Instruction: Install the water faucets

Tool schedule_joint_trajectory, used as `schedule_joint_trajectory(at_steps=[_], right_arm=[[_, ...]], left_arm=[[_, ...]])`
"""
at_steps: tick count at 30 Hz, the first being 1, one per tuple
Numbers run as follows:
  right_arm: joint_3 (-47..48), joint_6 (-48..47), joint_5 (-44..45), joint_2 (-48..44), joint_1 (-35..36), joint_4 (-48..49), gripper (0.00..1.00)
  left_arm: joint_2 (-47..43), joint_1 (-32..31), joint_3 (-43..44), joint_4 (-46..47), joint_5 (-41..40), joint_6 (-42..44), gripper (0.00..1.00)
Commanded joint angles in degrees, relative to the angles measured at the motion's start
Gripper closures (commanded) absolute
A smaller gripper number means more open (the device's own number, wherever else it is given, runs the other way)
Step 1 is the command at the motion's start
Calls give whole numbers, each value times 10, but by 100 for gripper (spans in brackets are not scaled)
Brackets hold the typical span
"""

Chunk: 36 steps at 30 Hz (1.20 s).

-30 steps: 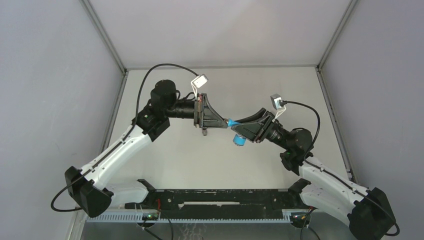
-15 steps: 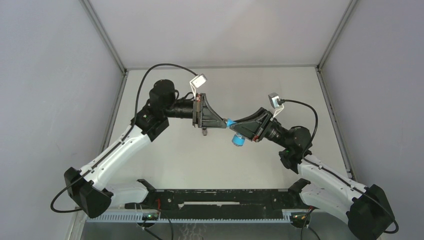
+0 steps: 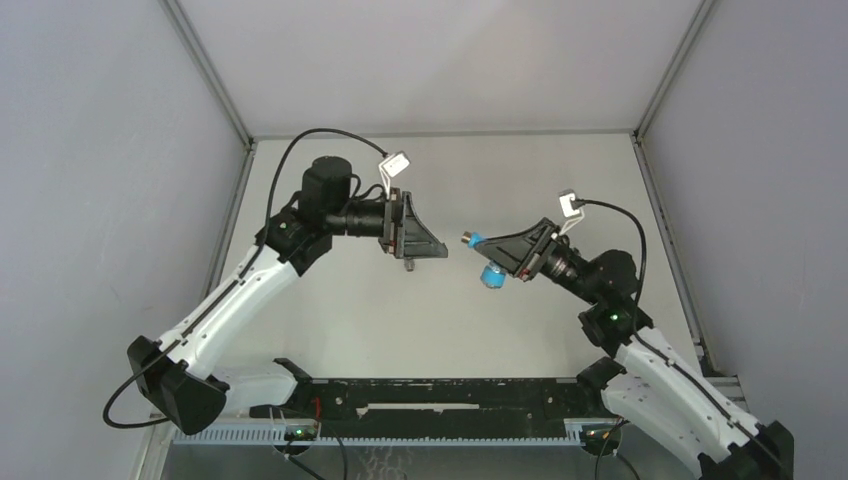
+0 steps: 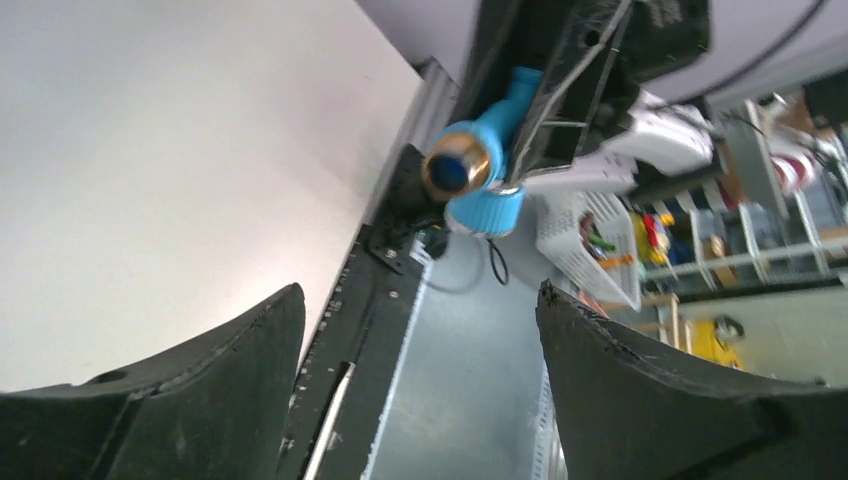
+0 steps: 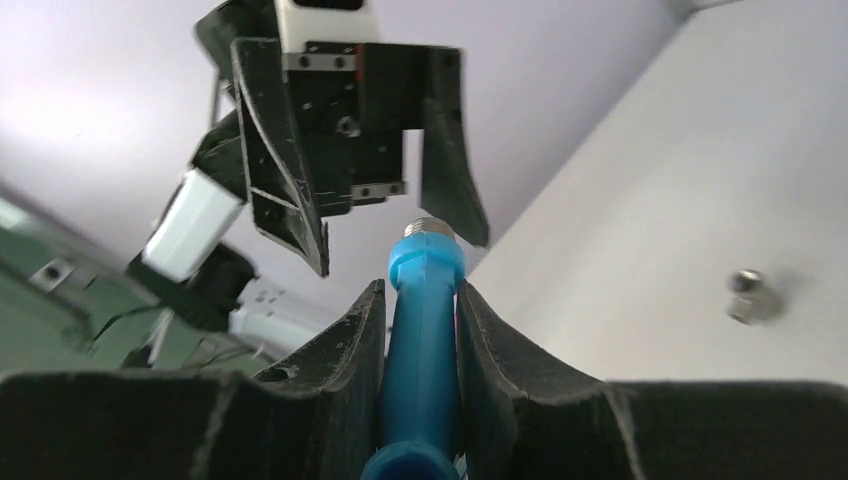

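Top external — grey-walled booth (image 3: 100, 200), white table (image 3: 330, 320) bearing grey fitting (image 5: 752, 297) | left pincer (image 3: 440, 251) spread | right pincer (image 5: 420, 295) pinching blue tap (image 5: 425, 262)

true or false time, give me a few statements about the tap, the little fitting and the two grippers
1. The right gripper is shut on the blue tap. True.
2. The left gripper grips the grey fitting. False: its fingers are spread with nothing between them, and the fitting lies on the table.
3. The tap's metal end points toward the left gripper. True.
4. The two grippers touch each other. False: the top view shows a clear gap between them.
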Motion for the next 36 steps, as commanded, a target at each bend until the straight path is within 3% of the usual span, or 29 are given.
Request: schedule_joint_trajectory(at_steps=[1, 9, 12, 16, 23, 36], right_arm=[[29, -57, 60, -68, -47, -212, 100], [29, -113, 161, -143, -86, -410, 100], [29, -119, 174, -153, -86, -427, 100], [29, -122, 174, -157, -85, -430, 100], [29, -131, 162, -145, -85, -417, 100], [19, -129, 145, -143, -86, -407, 100]], left_arm=[[-6, 39, 47, -94, -83, 60, 13], [41, 40, -13, -154, -395, 33, 12], [93, 36, -33, -163, -473, 12, 11], [187, 23, 2, -212, -555, 17, 12], [285, 8, 6, -182, -597, -78, 16], [387, -26, 76, -199, -633, -81, 32]])
